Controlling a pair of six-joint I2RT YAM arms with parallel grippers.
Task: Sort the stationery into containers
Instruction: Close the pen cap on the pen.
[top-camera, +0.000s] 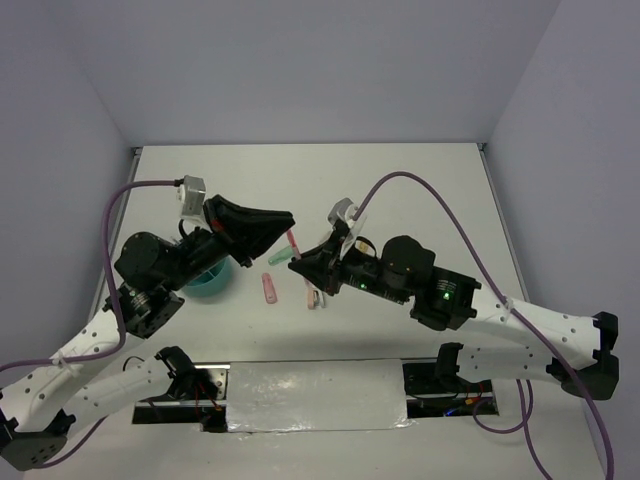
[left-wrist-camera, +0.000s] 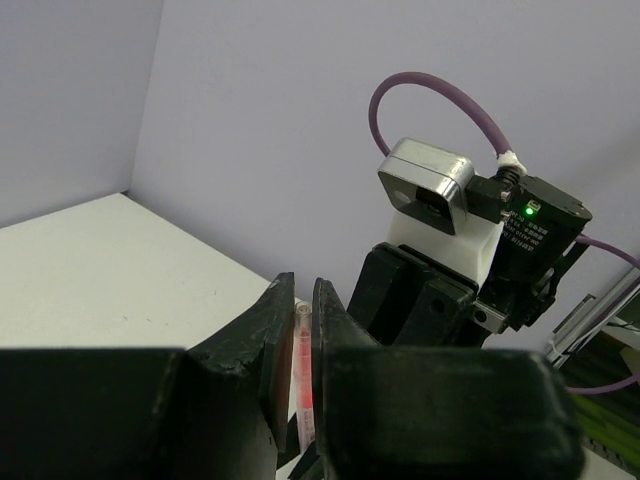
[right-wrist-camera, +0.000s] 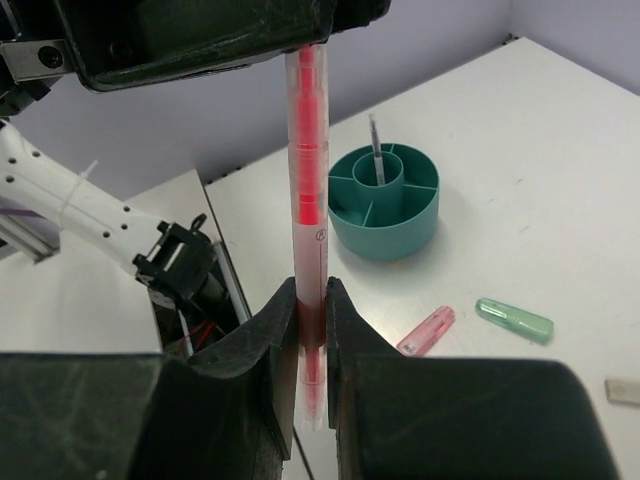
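Note:
A thin pink pen (top-camera: 293, 243) stands upright between both grippers above the table. My left gripper (top-camera: 288, 220) is shut on its upper end; the pen shows between its fingers in the left wrist view (left-wrist-camera: 303, 370). My right gripper (top-camera: 297, 262) is shut on its lower part, as the right wrist view (right-wrist-camera: 309, 200) shows. The round teal organizer (top-camera: 210, 283) stands at the left in the top view, just right of centre in the right wrist view (right-wrist-camera: 384, 215), with a thin dark pen (right-wrist-camera: 377, 150) upright in its centre compartment. A pink stick (right-wrist-camera: 426, 331) and a mint-green tube (right-wrist-camera: 514, 319) lie on the table.
The pink stick (top-camera: 268, 289) and mint-green tube (top-camera: 278, 257) lie under the grippers in the top view. A pink-white clip (top-camera: 314, 297) lies beside them. A small pale block (right-wrist-camera: 622, 390) lies at the right edge of the right wrist view. The two arms nearly meet mid-table.

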